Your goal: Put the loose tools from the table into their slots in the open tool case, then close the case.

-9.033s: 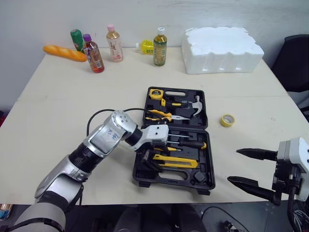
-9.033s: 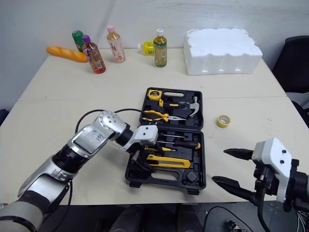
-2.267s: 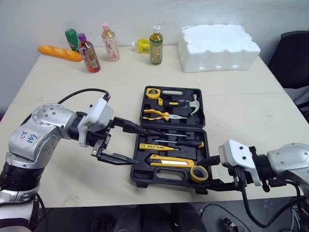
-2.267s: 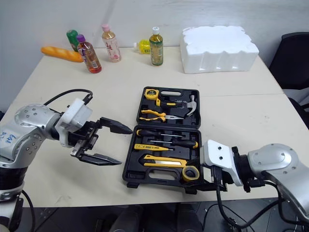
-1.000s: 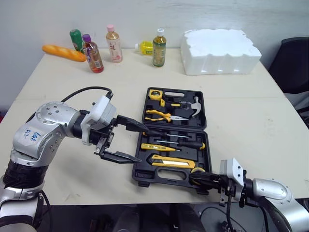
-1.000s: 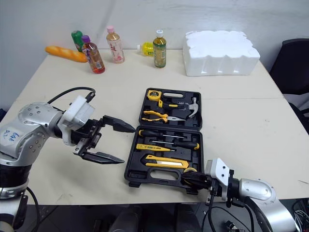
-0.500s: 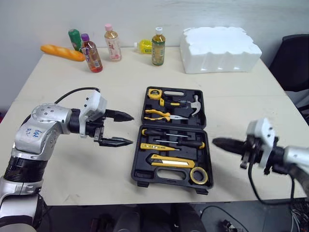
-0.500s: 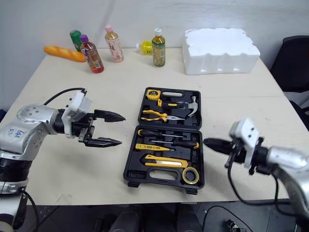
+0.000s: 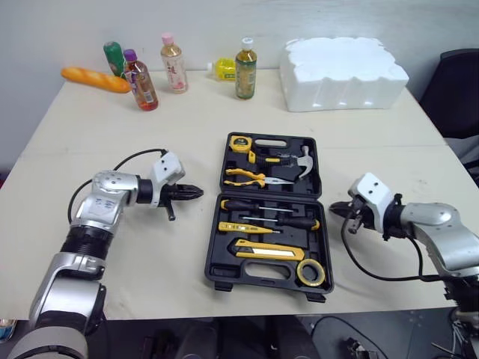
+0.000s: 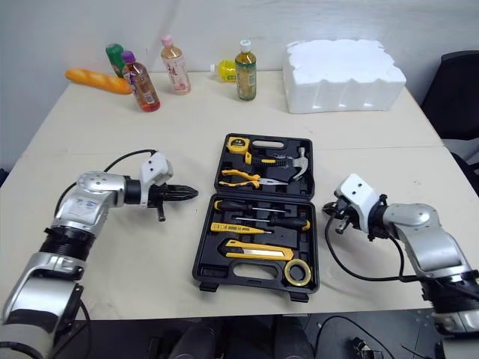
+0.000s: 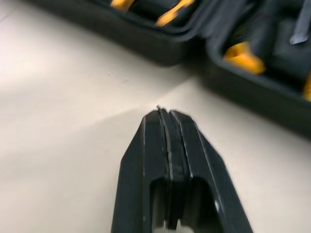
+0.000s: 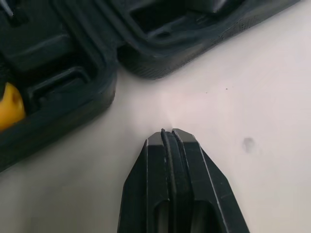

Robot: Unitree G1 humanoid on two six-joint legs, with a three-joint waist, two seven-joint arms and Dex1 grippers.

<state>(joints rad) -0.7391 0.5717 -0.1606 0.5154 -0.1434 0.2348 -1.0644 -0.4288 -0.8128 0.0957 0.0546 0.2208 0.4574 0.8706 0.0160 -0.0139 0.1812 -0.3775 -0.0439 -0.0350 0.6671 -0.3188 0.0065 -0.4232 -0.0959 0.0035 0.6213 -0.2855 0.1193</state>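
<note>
Evidently the loading is finished, as far as I can judge; the open tool case [image 9: 258, 282] lies flat in the middle of the table [image 9: 112, 254], and most recesses I can make out are filled. The tape measure [image 9: 239, 142], pliers [image 9: 251, 176] and hammer [image 9: 299, 161] sit in the far half; the screwdrivers [image 9: 269, 222], utility knife [image 9: 263, 252] and yellow tape roll [image 9: 310, 271] sit in the near half; I see no loose tool on the table around it.

The case's long axis runs away from the robot, near half to far half; the hinge line [image 9: 268, 196] crosses it from left to right at the middle; both halves face up.

The left gripper [image 9: 193, 192] is clenched on nothing, its fingers [image 11: 165, 131] pressed together; it points at the case's left wall, beside the hinge, near it but apart, with bare table showing between tip and wall in the left wrist view. The right gripper [image 9: 334, 208] is likewise clenched and empty, its fingers [image 12: 167, 143] together; it points at the right wall, also close to the hinge and not touching.

My reading of this placement: the closed tips flank the hinge to start folding one half over the other; pressed-together fingers make a stiff wedge for nudging or lifting a wall. Which half is meant to swing, I cannot tell.
</note>
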